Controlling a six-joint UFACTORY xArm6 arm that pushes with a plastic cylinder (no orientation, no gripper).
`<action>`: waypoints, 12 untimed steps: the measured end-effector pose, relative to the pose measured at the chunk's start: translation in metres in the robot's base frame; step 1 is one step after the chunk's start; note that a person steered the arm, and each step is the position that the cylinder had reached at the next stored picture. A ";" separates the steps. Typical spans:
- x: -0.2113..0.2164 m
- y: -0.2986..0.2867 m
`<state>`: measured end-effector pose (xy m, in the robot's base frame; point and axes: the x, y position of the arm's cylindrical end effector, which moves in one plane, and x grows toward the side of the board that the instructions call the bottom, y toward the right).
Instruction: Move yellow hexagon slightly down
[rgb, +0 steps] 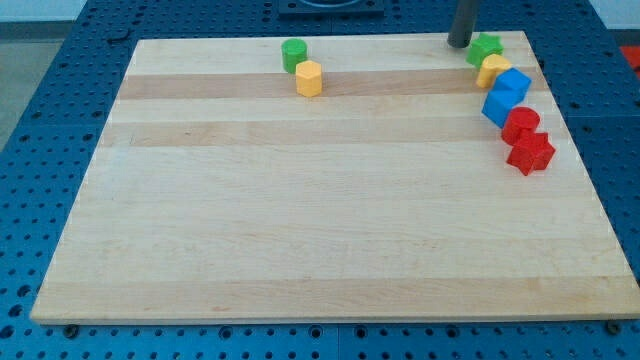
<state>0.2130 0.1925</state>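
**Tip parked far from the hexagon; push not yet begun**

Camera view: the wooden board (330, 200) fills most of the frame, on a blue perforated bench (40, 60). The yellow hexagon (309, 78) sits near the view's top, a little left of centre, touching or nearly touching the green cylinder (294, 54) that lies just above and to its left. Below the hexagon the board is bare all the way to the view's bottom.

My tip (460, 44) rests at the view's top right, just left of a green block (486, 48) whose shape I cannot make out clearly. There is no claw on this arm, only the rod, so nothing is open, closed or held; the tip appears to touch no block, though it stands very close to that green one. Below the green block runs a tight cluster down the right edge: a second yellow block (493, 70), two blue cubes (506, 95) pressed together, a red cylinder (521, 124) and a red star (531, 153).

As I judge it, nothing of the task is done. The tip is well apart from the hexagon, on its right. What is left: travel left along the top edge, settle above the hexagon, and nudge it briefly downward. The green cylinder crowds that spot, so it may get bumped on the approach.
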 end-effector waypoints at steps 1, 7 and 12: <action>0.003 0.007; 0.018 -0.151; 0.150 -0.224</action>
<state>0.3632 -0.0312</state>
